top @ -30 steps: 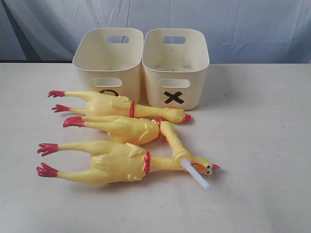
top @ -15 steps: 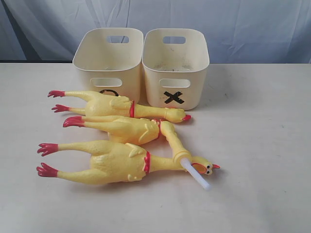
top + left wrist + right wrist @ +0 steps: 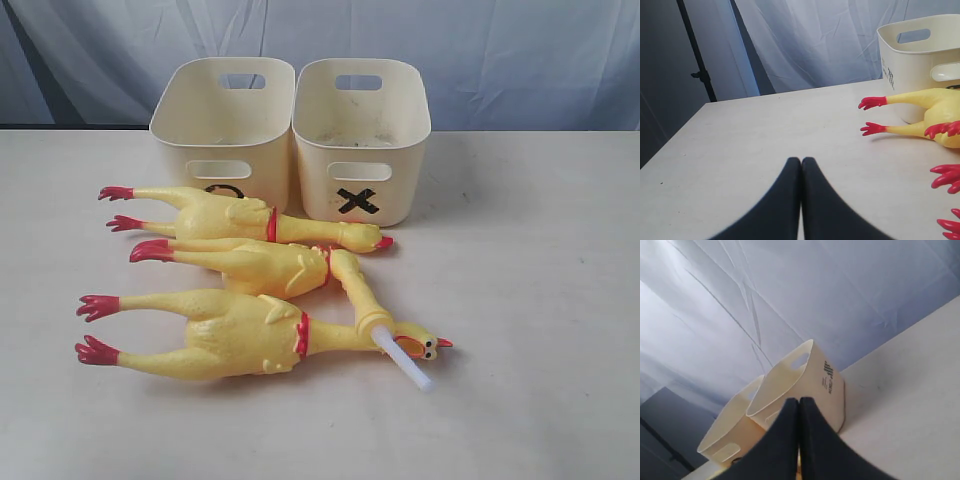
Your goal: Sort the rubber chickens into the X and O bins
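So, rubber chickens (image 3: pixel 260 268): lay feet toward 9 o'clock, heads toward 3.
O bin (image 3: pixel 265 165), X bin (image 3: pixel 395 190): stood at their 12 o'clock.
Table (image 3: pixel 530 300): open toward 3 o'clock.
Left gripper (image 3: pixel 801 162), right gripper (image 3: pixel 799 402): clenched, empty.

Chickens (image 3: pixel 240 335) lie packed before the bins (image 3: pixel 400 150); table (image 3: pixel 540 300) rightward lies open

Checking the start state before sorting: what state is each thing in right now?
O bin: upright, empty.
X bin: upright, empty.
back chicken: lying on table, unsorted.
middle chicken: lying, neck bent.
front chicken: lying on table.
left gripper: jaws shut, empty.
right gripper: jaws shut, empty.
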